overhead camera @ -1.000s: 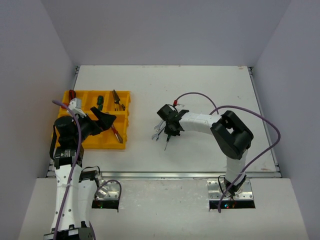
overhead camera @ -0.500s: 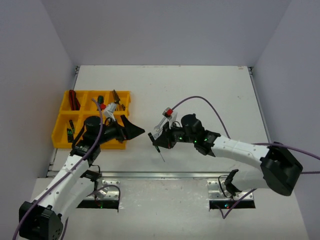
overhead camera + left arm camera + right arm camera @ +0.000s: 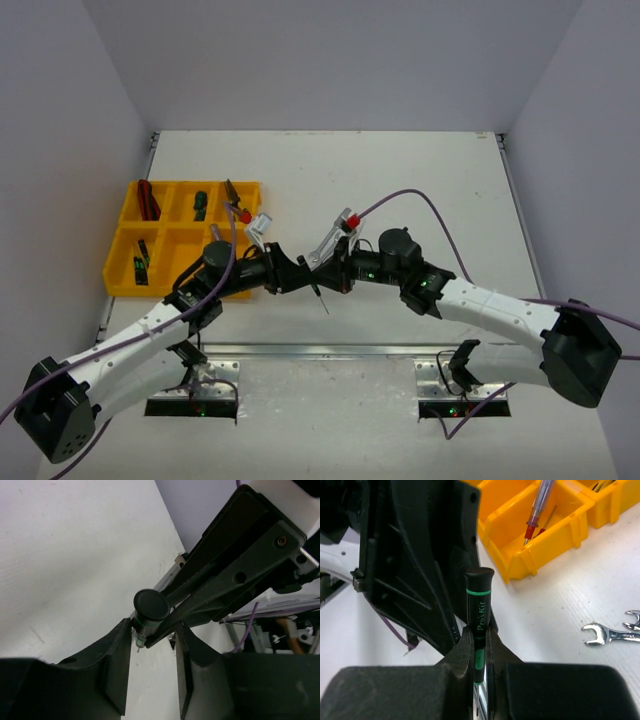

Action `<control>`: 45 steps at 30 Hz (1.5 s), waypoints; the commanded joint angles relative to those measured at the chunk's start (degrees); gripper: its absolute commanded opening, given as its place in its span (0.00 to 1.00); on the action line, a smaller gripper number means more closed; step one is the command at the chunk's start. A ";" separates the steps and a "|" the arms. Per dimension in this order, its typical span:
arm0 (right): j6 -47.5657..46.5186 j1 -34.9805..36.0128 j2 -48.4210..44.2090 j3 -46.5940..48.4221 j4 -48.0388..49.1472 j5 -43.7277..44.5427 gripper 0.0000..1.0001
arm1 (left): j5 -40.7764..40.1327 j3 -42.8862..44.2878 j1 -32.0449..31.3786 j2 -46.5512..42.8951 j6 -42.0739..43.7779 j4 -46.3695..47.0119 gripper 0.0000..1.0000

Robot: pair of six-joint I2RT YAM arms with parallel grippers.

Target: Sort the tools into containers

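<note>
Yellow tray (image 3: 180,245) at the table's left already holds several tools: a red-handled tool (image 3: 147,198) in the back-left bin, a dark tool (image 3: 200,203) in the back-middle bin, pliers (image 3: 233,197) in the back-right and a small driver (image 3: 140,262) in the front-left. The right wrist view also shows a red-collared driver (image 3: 536,511) in the bin nearest the grippers.

Two wrenches (image 3: 601,633) lie on the bare table, apart from the tray and unsorted.

The green-banded screwdriver (image 3: 480,610) is held above mid-table, clamped at its handle by the right gripper (image 3: 479,650). The left gripper (image 3: 152,645) faces it with jaws apart on either side of the handle's cap. Whether they touch it I cannot tell.

It looks like a hand-over toward the tray. I judge the sort past halfway, with this screwdriver and the wrenches left.
</note>
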 commanded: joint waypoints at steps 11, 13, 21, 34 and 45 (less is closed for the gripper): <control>-2.65 0.00 -4.68 -0.84 1.69 2.10 0.00 | -12.23 8.30 -0.97 2.52 2.97 -2.90 0.00; -2.77 0.07 -4.84 -0.63 0.52 3.16 0.00 | -12.12 8.64 -1.00 2.43 3.15 -3.04 0.08; -3.40 0.00 -6.44 -1.22 -0.33 2.92 0.00 | -13.35 8.89 -0.97 0.89 3.60 -2.99 0.66; -1.24 0.00 -5.72 1.17 0.41 2.08 0.00 | -6.80 7.02 -1.86 4.92 0.44 5.18 0.00; -3.11 0.00 -7.88 4.26 -12.18 12.78 0.92 | -35.61 21.51 -1.52 8.77 7.73 -27.45 0.00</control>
